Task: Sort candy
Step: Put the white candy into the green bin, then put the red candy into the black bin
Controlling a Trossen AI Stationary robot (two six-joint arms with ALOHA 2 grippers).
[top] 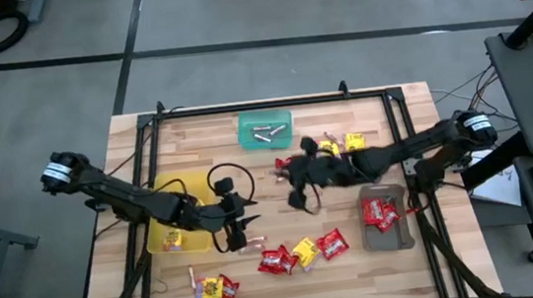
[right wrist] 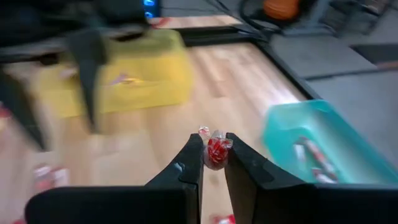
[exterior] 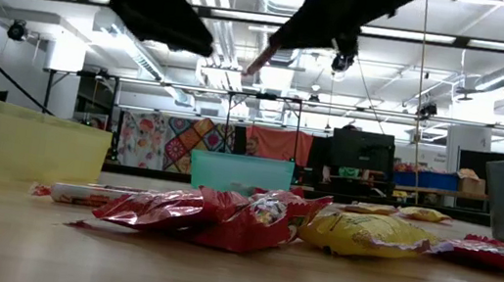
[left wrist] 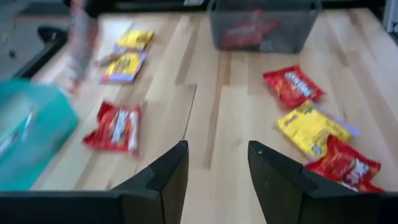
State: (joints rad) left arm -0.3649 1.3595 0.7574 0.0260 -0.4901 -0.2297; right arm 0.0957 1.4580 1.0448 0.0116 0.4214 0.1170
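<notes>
The wooden table (top: pixel 378 266) holds three trays — yellow tray (top: pixel 162 237), grey tray (top: pixel 391 235), green tray (top: pixel 264 129). Loose candy (top: pixel 302 253) lies near the front edge. The left gripper (top: pixel 241 233) hangs above it, fingers apart, empty. The right gripper (right wrist: pixel 213 163) — above mid-table — pinches a tiny red sweet (right wrist: pixel 215 149).

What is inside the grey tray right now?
The grey tray holds red packets, bunched toward its far end in the high view. The left wrist view shows red through its wall. Whether anything lies beneath them is hidden.
</notes>
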